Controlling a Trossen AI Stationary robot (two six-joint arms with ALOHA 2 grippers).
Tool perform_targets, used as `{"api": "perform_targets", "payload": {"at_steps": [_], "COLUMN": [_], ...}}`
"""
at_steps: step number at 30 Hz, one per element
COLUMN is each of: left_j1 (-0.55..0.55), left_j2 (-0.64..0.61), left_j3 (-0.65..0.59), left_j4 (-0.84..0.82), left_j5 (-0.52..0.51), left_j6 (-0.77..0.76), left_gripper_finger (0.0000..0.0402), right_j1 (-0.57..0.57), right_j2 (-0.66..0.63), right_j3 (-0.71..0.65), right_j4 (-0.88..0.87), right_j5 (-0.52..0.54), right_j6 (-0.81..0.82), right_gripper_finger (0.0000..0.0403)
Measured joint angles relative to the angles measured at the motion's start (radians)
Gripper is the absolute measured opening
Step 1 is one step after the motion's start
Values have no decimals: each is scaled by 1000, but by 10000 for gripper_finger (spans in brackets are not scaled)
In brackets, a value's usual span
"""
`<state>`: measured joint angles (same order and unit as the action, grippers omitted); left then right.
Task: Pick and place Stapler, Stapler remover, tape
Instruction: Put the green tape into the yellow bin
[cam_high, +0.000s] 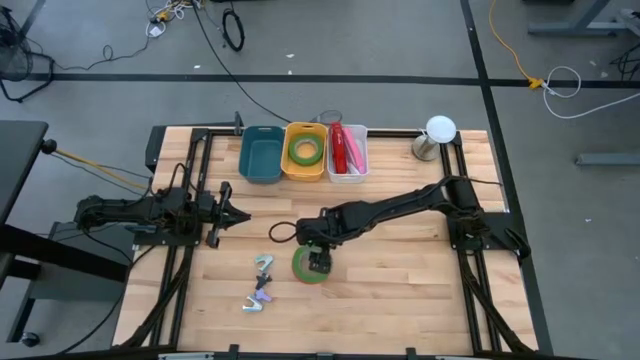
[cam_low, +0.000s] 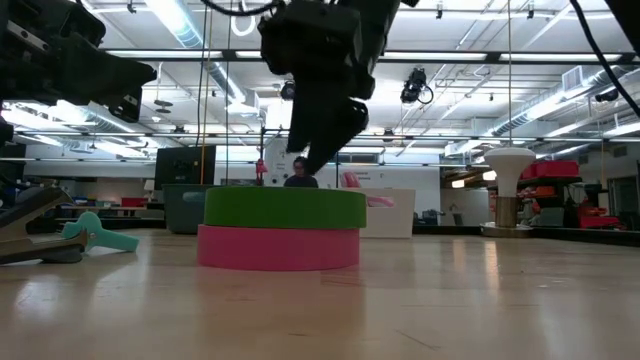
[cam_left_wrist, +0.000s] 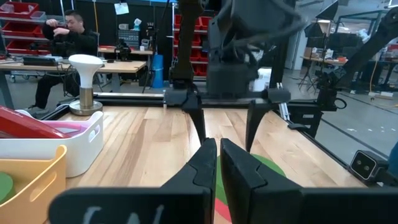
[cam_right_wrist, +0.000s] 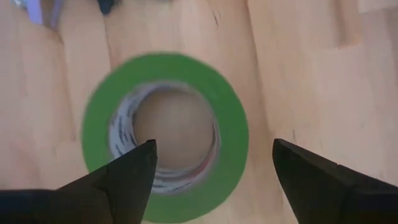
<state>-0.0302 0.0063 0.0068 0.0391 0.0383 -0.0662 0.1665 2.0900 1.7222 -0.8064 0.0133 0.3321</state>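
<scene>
2 tape rolls on wood table (cam_high: 400, 290): flat green ring-shaped tape (cam_high: 309, 265) stacked on pink roll (cam_low: 278, 248), mid-table. 1 more green roll in yellow bin (cam_high: 290, 170). Right gripper (cam_high: 318, 262) directly above tape, fingers spread wide, holding nothing. Left gripper (cam_high: 238, 214) pinched shut, empty, well apart toward the left edge. Bare wood around the stack.

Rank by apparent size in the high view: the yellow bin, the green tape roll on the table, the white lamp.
1. Yellow bin, clearly largest.
2. Green tape roll, partly hidden under the right gripper.
3. White lamp, close to the tape roll in size, so this order is unsure.
</scene>
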Motion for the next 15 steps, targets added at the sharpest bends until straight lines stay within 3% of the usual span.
{"api": "perform_targets", "payload": {"at_steps": [15], "left_j1": [0], "left_j2": [0], "left_j3": [0], "left_j4": [0], "left_j5": [0], "left_j6": [0], "left_gripper_finger": [25], "right_j1": [0], "right_j2": [1], "right_j3": [-150], "right_j4": [101], "right_j5": [0], "right_j6": [0], "right_gripper_finger": [316]}}
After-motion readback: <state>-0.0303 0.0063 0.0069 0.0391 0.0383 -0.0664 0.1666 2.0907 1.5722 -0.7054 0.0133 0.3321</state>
